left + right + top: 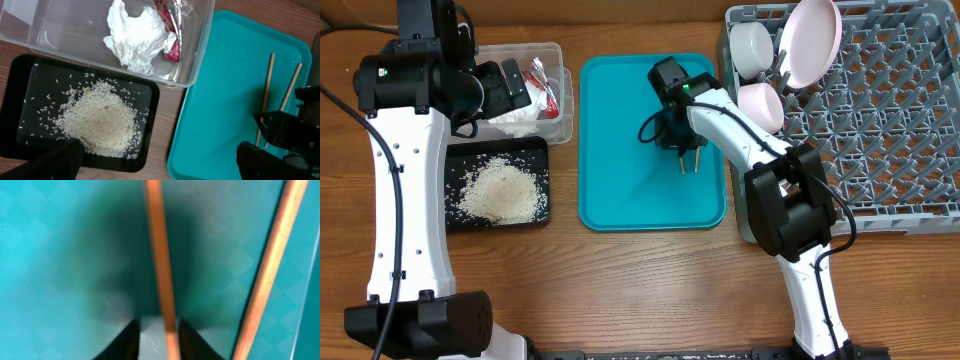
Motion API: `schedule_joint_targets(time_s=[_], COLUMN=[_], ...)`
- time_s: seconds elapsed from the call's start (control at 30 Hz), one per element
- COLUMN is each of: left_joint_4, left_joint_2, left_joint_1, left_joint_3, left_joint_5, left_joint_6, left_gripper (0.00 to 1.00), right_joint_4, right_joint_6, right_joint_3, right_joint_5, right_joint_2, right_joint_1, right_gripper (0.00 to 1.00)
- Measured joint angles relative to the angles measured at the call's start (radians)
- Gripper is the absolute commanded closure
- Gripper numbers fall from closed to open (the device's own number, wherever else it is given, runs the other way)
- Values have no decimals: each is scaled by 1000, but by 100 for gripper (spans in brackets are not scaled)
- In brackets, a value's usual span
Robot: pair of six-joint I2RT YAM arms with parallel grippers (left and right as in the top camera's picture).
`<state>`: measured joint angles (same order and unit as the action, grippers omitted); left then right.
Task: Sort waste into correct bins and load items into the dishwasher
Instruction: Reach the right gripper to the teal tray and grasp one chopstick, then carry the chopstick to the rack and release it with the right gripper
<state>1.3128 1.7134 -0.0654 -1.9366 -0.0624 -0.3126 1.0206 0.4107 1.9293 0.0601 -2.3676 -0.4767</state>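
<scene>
You've got waste (137, 42) binned, dishes (810, 40) racked; just chopsticks (266, 95) left on the teal tray (620, 150), right gripper (690, 163) straddling one, clamp unclear

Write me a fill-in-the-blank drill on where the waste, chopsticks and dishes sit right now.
1. The loose white rice grains lie in the shallow ___ rectangular tray.
2. In the clear rectangular plastic tub, the crumpled white tissue lies beside a red-and-white ___.
3. The two thin wooden chopsticks lie on the ___ plastic tray.
4. The pink round plate stands in the large ___ plastic dish rack.
Missing words: black; wrapper; teal; grey.
</scene>
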Motion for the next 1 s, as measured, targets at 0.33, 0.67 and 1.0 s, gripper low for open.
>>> schedule_joint_targets(time_s=[0.33,0.67,1.0], left_joint_4=[0,0,0], left_joint_2=[0,0,0], left_joint_1=[0,0,0], left_joint_3=[0,0,0], left_joint_5=[0,0,0], left_joint_6=[0,0,0], left_gripper=[0,0,0], right_joint_4=[117,408,605], right_joint_6=[-15,-93,-44], right_joint_3=[8,335,492], right_joint_5=[-5,-8,87], right_joint_2=[11,31,278], right_joint_1=[1,13,244], right_gripper=[96,96,96])
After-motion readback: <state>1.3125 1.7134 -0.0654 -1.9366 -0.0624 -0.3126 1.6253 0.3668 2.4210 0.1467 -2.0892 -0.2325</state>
